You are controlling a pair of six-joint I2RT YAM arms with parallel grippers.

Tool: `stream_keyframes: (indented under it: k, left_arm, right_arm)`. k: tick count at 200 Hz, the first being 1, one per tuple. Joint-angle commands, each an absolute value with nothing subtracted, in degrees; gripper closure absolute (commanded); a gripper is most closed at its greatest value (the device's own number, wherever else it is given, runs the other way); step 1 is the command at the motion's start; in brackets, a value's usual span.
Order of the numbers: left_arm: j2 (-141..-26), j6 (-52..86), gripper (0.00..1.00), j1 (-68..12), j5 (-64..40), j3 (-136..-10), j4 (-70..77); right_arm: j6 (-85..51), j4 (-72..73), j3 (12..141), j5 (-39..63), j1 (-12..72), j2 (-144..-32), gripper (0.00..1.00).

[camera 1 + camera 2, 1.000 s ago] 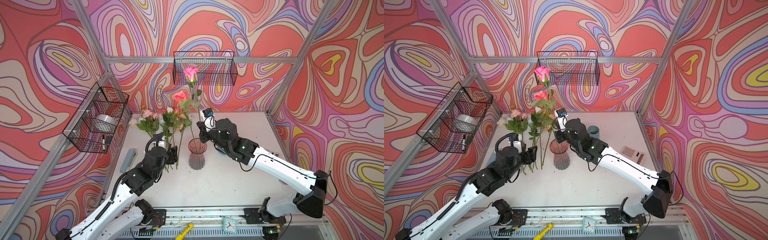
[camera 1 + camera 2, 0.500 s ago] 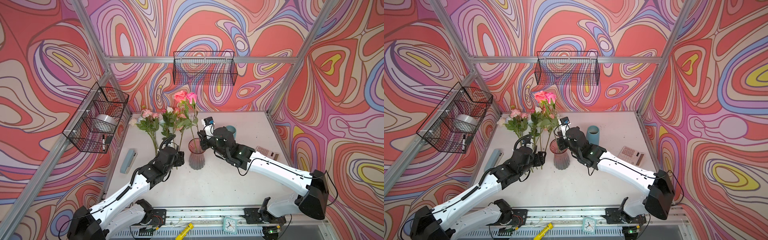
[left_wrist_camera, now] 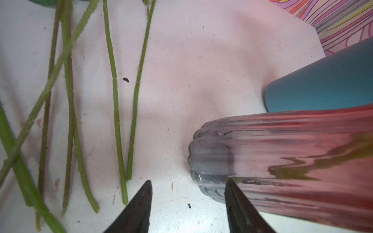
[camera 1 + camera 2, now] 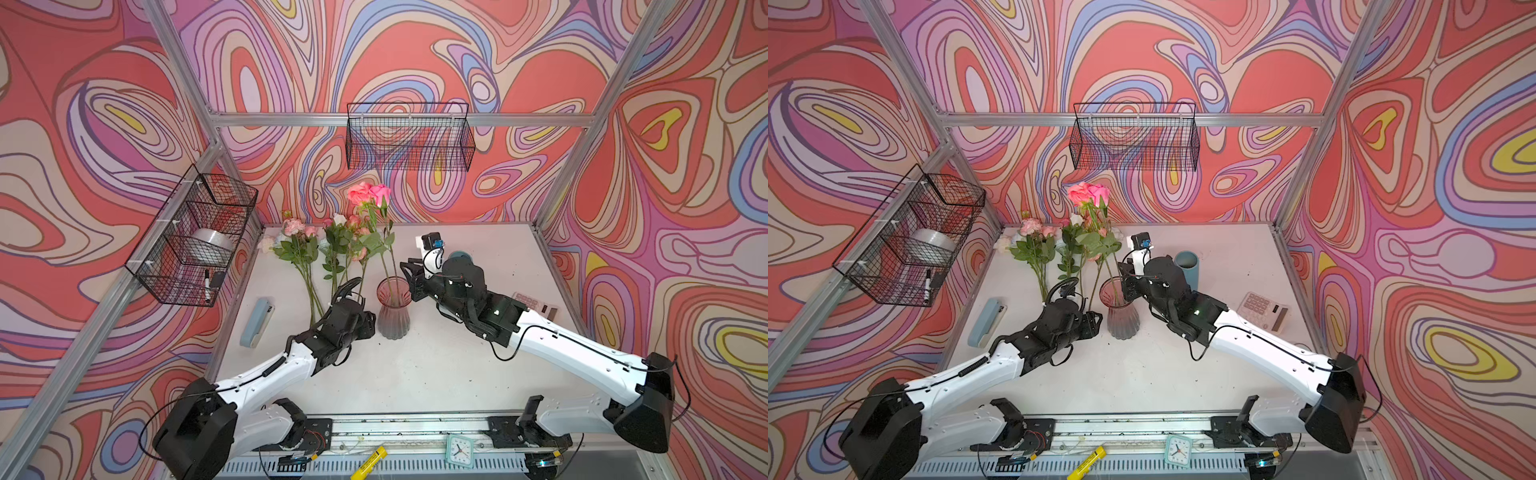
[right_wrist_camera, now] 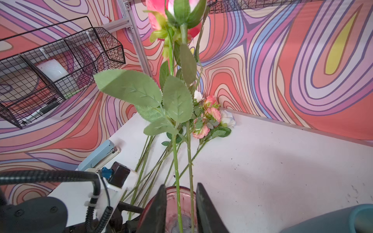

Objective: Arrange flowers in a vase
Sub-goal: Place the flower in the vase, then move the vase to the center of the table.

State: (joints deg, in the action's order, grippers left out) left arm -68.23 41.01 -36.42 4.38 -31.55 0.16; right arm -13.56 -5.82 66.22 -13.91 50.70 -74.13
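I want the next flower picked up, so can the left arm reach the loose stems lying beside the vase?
Probably yes. The left gripper is open and empty, and the nearest loose stems end just ahead of it on bare table. The vase only crowds its other side.

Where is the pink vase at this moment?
In both top views the pink vase stands upright mid-table between the left gripper and the right gripper, with two roses in it; the loose flowers lie flat to its left.
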Motion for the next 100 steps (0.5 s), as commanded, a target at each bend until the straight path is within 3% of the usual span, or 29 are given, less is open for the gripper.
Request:
stream_keyframes:
  k: [1,100]
  left_arm:
    - [-71.46,42.74,0.49,-36.30,1.47,-30.92,4.75]
    - [-81.30,41.48,0.51,-36.46,-1.84,-34.85,12.36]
  right_arm:
    - [-14.17,-6.59,65.31,-15.02,50.59,-71.16,0.73]
    - [-13.84,-10.17,63.72,-18.13,50.62,-66.24,0.71]
